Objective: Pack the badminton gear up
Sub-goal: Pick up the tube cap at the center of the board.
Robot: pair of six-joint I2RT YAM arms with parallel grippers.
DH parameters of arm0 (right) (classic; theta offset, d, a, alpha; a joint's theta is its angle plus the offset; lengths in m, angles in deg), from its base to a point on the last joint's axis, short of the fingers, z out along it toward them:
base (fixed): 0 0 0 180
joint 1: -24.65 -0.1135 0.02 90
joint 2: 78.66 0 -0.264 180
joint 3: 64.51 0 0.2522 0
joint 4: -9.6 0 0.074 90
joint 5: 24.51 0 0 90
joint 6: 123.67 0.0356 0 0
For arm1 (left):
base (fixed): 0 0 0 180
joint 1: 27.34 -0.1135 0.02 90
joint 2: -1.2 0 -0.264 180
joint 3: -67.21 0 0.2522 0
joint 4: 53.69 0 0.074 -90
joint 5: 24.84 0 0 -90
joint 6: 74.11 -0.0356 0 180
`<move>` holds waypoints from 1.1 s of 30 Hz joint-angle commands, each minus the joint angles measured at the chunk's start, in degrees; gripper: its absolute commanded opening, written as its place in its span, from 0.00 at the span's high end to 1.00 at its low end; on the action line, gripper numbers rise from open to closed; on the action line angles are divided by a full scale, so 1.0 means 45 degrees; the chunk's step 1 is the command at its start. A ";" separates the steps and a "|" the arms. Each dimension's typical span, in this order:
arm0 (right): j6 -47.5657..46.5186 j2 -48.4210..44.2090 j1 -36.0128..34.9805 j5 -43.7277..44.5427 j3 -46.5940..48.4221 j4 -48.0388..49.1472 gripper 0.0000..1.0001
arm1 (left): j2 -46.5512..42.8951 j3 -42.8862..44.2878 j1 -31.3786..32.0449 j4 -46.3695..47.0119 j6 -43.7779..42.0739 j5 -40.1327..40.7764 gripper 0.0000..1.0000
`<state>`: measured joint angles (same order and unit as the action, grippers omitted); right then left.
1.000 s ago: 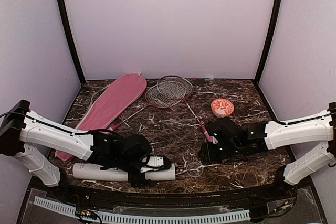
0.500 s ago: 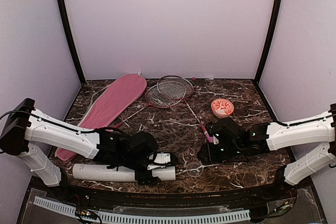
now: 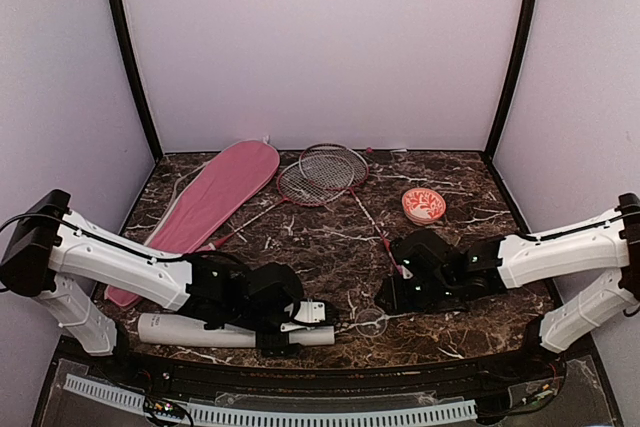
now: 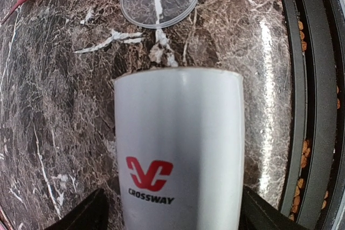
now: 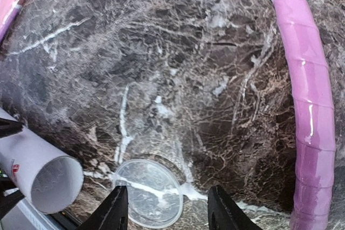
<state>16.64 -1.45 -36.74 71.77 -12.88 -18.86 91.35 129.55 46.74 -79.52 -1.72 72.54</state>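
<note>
The white tube (image 4: pixel 180 149) is laid on its side at the front edge of the table (image 3: pixel 300 247), between the spread fingers of the left gripper (image 4: pixel 175 197); marble is seen between 1 finger and the tube, so it is not clamped. The right gripper (image 5: pixel 168 197) is held parted over a clear lid (image 5: pixel 143 187), with nothing grasped. The 2 rackets (image 3: pixel 322 175) and the pink bag (image 3: pixel 215 195) are seen farther back.

Tube (image 3: pixel 170 328) middle hidden beneath left arm (image 3: pixel 120 262); red-and-white round thing (image 3: pixel 423 205) well beyond tube, too small to identify
</note>
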 commanded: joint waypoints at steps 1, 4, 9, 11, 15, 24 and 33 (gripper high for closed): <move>0.0316 0.0605 -0.0366 0.0756 0.0613 -0.0838 0.55 | 0.0279 -0.0214 0.0148 -0.0058 -0.0340 0.0416 0.17; 0.0364 0.1120 -0.0600 0.1134 0.0945 -0.1320 0.60 | 0.0444 -0.0212 0.0214 -0.0054 -0.0442 0.0526 0.17; 0.0304 0.1847 -0.0873 0.1594 0.1512 -0.1802 0.68 | 0.0600 -0.0213 0.0236 -0.0037 -0.0445 0.0418 0.17; 0.0210 0.2028 -0.0926 0.1632 0.1679 -0.1817 0.70 | 0.0567 -0.0176 0.0231 -0.0049 -0.0366 0.0401 0.18; 0.0113 0.2409 -0.0950 0.1614 0.1884 -0.1850 0.72 | 0.0229 -0.0069 0.0236 -0.0053 -0.0105 0.0106 0.17; 0.0084 0.2819 -0.1188 0.1552 0.1941 -0.1929 0.76 | -0.0134 0.0829 0.0049 -0.1049 0.0877 -0.1346 0.14; 0.0039 0.3037 -0.1409 0.1541 0.1890 -0.1755 0.88 | -0.0195 0.1457 -0.1297 -0.2066 0.1472 -0.4413 0.11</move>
<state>17.03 11.62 -42.16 77.76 -5.45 -27.10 92.62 134.38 43.51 -84.86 3.13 61.06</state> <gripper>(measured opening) 0.154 0.884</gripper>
